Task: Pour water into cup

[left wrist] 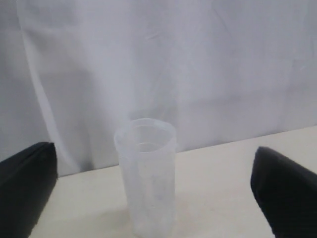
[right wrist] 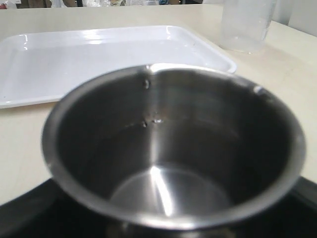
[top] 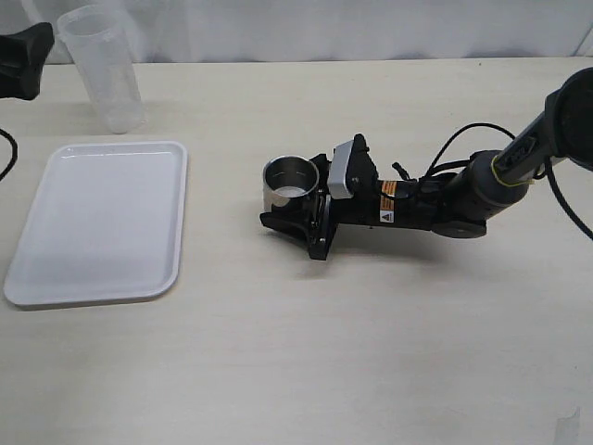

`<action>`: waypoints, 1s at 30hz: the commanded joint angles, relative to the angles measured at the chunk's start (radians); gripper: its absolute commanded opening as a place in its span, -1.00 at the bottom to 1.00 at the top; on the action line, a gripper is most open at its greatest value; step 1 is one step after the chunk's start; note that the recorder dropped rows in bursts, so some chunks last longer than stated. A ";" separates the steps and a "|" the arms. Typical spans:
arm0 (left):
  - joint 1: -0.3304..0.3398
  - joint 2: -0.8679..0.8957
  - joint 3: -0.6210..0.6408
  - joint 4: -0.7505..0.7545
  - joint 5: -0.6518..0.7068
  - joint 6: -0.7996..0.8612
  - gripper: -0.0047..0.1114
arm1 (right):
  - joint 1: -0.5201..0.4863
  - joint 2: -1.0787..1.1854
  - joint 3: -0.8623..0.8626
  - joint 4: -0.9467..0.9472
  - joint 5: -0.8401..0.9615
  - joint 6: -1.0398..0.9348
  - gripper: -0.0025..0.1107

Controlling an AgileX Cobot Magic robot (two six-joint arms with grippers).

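Observation:
The steel cup (top: 291, 182) stands upright on the table near the middle. My right gripper (top: 295, 215) reaches in from the right, its black fingers against both sides of the cup's base. In the right wrist view the cup (right wrist: 173, 148) fills the frame, with a few droplets on its inner wall and a shiny bottom. The translucent beaker (top: 102, 67) stands upright at the back left. My left gripper (top: 23, 57) is open just left of it. In the left wrist view the beaker (left wrist: 146, 178) stands ahead between the spread fingers (left wrist: 25, 188). I cannot make out a water level.
A white tray (top: 102, 222) lies empty on the left of the table and also shows in the right wrist view (right wrist: 89, 54). A white curtain backs the table's far edge. The right arm's cables trail off to the right.

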 commanded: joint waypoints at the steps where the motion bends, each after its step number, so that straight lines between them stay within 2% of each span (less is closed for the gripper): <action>1: -0.001 -0.124 0.005 -0.001 0.098 -0.006 0.89 | 0.001 -0.005 -0.005 -0.010 -0.017 -0.003 -0.88; 15: -0.001 -0.461 0.005 -0.015 0.415 -0.058 0.89 | 0.001 -0.005 -0.005 -0.010 -0.017 -0.003 -0.88; 25: -0.001 -0.650 0.005 -0.009 0.568 -0.058 0.89 | 0.001 -0.005 -0.005 -0.010 -0.017 -0.003 -0.88; 28: -0.001 -0.681 0.005 -0.017 0.601 -0.062 0.75 | 0.001 -0.005 -0.005 -0.010 -0.017 -0.003 -0.88; 30: -0.001 -0.699 0.005 -0.017 0.627 -0.065 0.50 | 0.001 -0.005 -0.005 -0.010 -0.017 -0.003 -0.88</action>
